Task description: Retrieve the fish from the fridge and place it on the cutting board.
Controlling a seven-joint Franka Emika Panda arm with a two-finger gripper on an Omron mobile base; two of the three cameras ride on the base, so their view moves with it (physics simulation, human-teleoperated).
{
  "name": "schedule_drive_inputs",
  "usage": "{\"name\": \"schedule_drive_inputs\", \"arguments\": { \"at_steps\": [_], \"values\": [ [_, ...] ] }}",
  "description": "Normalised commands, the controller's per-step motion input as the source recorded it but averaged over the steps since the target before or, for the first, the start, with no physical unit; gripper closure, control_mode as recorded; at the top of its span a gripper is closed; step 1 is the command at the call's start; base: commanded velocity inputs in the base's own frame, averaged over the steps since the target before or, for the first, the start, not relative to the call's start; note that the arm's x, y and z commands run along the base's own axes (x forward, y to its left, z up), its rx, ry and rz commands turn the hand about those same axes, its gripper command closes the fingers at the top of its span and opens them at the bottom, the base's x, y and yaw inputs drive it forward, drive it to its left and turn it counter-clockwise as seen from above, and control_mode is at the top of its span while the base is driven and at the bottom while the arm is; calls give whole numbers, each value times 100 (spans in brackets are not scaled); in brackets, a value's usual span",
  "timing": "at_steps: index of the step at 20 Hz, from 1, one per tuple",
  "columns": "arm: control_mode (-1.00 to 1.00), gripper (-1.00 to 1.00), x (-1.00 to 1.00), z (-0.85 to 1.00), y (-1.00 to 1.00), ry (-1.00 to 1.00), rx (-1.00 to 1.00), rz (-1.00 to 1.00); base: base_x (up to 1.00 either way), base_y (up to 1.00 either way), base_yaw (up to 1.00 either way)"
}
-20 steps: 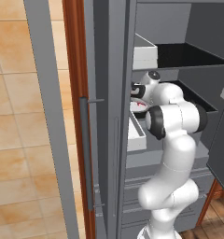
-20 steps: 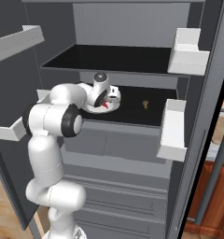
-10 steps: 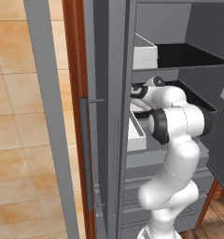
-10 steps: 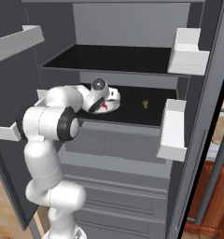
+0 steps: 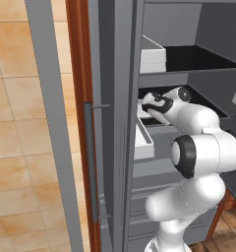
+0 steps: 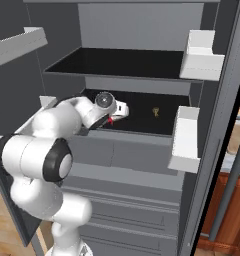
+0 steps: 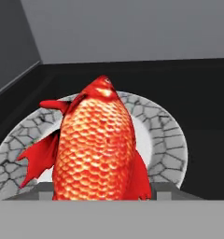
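Left base view: reached into the open fridge (image 5: 120, 147) at the level of the dark middle shelf (image 5: 208, 106), with the gripper (image 5: 152, 106) buried behind the wrist beside a white door bin (image 5: 142, 138). Could not tell from here how far the jaws stood apart.

Right base view: stood over the same middle shelf (image 6: 142, 112), gripper (image 6: 113, 116) pointing inward and down. Showed a sliver of red, the fish (image 6: 110, 120), right at the fingertips. Had a small yellowish item (image 6: 155, 111) lying well apart on the shelf, further to the right. Jaws themselves too small to judge.

Hand view: looked straight along the fish (image 7: 97, 149), bright red and scaly, held close before the camera, its lower end between the grey fingertips. Lay behind it a round white plate (image 7: 172, 140) with a grey cracked-stone rim, resting on the dark shelf floor. Read as a partly closed pincer clamped on the fish, the fingertips showing at either side of its body.
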Motion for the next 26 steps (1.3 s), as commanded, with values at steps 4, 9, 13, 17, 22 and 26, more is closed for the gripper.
{"name": "schedule_drive_inputs", "arguments": {
  "at_steps": [4,9,13,17,22,26],
  "values": [
    [-100,100,-100,37,-7,0,3,-2,0,0,0],
    [-100,100,-97,48,-5,2,1,-2,0,0,0],
    [-100,100,-91,53,0,11,0,-1,0,0,0],
    [-100,100,-75,45,0,31,0,-1,0,0,0],
    [-100,100,-28,29,-2,55,0,0,0,0,0],
    [-100,100,2,0,-11,45,0,0,0,0,0]
  ]
}}
